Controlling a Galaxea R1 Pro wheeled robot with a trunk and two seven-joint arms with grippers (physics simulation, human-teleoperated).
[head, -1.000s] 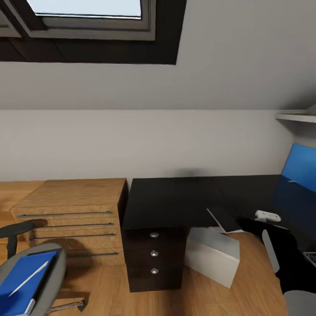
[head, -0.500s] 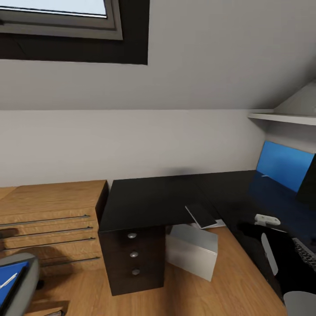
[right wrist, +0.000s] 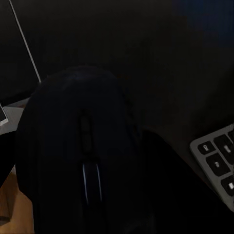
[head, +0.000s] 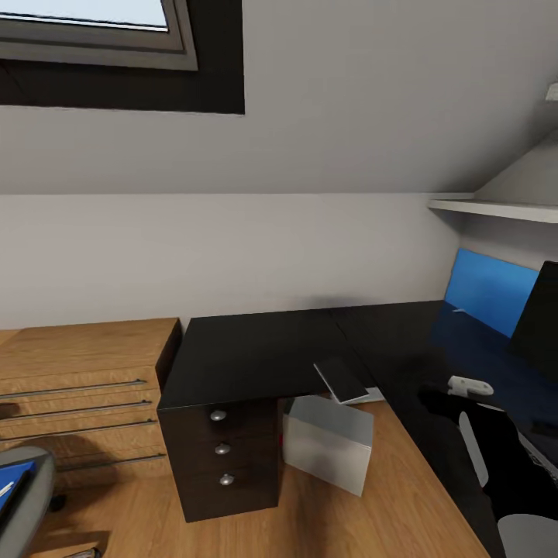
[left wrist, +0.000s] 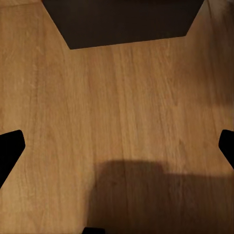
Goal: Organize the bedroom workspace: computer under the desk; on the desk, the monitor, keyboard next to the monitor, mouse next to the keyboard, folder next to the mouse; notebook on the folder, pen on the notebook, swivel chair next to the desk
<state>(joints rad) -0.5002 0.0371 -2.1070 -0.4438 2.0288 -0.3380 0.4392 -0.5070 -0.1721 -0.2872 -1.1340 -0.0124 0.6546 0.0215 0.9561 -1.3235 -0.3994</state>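
Note:
The black desk [head: 263, 353] runs from the centre to the right, and the white computer [head: 325, 442] stands on the floor under it. The dark notebook [head: 341, 378] lies at the desk's inner edge. The monitor [head: 539, 325] stands at the far right. My right gripper [head: 435, 401] hovers over the desk, shut on the dark mouse [right wrist: 85, 146], with the keyboard [right wrist: 219, 163] just beyond. The swivel chair [head: 23, 504] sits at the lower left, carrying a sliver of the blue folder [head: 12, 484]. My left gripper [left wrist: 117, 148] is open over the wood floor.
A light wooden drawer chest [head: 77, 387] stands left of the desk's black drawer unit [head: 221, 449]. A blue back panel [head: 484, 298] and a white wall shelf [head: 496, 208] are at the right. A skylight [head: 93, 31] is overhead. Open floor lies in front of the desk.
The camera has turned right, so the whole picture shifted left. The chair slid almost out at the left edge and the monitor came in at the right. My right arm keeps its place in the picture.

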